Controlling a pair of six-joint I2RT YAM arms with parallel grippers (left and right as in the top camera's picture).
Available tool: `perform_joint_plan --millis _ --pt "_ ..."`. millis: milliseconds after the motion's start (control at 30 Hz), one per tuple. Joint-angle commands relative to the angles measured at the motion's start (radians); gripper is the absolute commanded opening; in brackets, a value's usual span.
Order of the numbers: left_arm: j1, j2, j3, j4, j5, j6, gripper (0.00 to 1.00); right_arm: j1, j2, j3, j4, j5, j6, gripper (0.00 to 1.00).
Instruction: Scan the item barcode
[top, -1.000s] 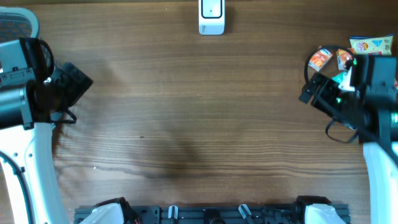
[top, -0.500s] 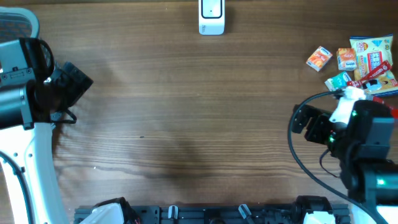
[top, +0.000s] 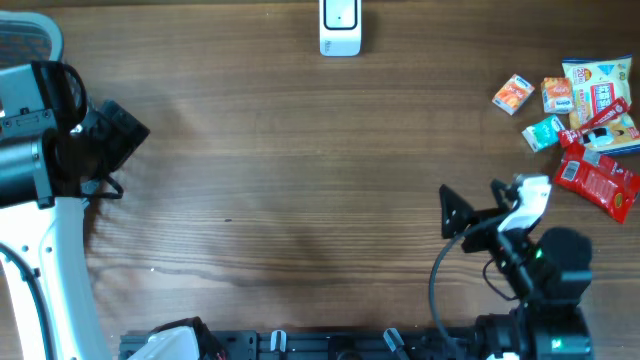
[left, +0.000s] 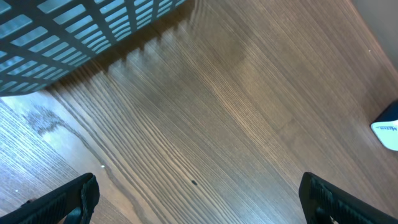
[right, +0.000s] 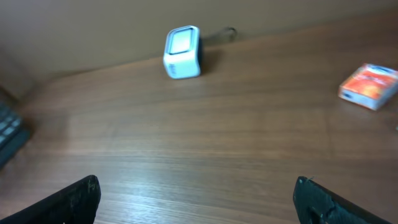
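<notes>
left gripper and right gripper: jaws seen wide apart, nothing held. orange box lies at far-right w/ snack packets, well apart from scanner. judged light, stiff; to be taken across narrow sides.

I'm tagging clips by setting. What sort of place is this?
Most likely a mock shop-checkout bench in a lab, though little of the room shows. A white barcode scanner stands at the far edge of a wooden table, and small snack packets lie heaped on its right side.
</notes>
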Motion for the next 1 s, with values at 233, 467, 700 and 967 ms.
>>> perform_joint_plan --millis 233,467,700,967 --pt "0.005 -0.003 0.008 0.001 -0.016 -0.014 1.0 0.037 -0.293 -0.16 0.059 0.039 -0.011 1.0" --pt "0.005 -0.003 0.008 0.001 -0.016 -0.014 1.0 0.037 -0.331 -0.225 0.127 0.076 -0.012 1.0" --pt "0.005 -0.003 0.008 0.001 -0.016 -0.014 1.0 0.037 -0.331 -0.303 0.248 0.094 -0.011 1.0" --pt "0.005 -0.003 0.008 0.001 -0.016 -0.014 1.0 0.037 -0.331 -0.387 0.394 0.094 -0.028 1.0"
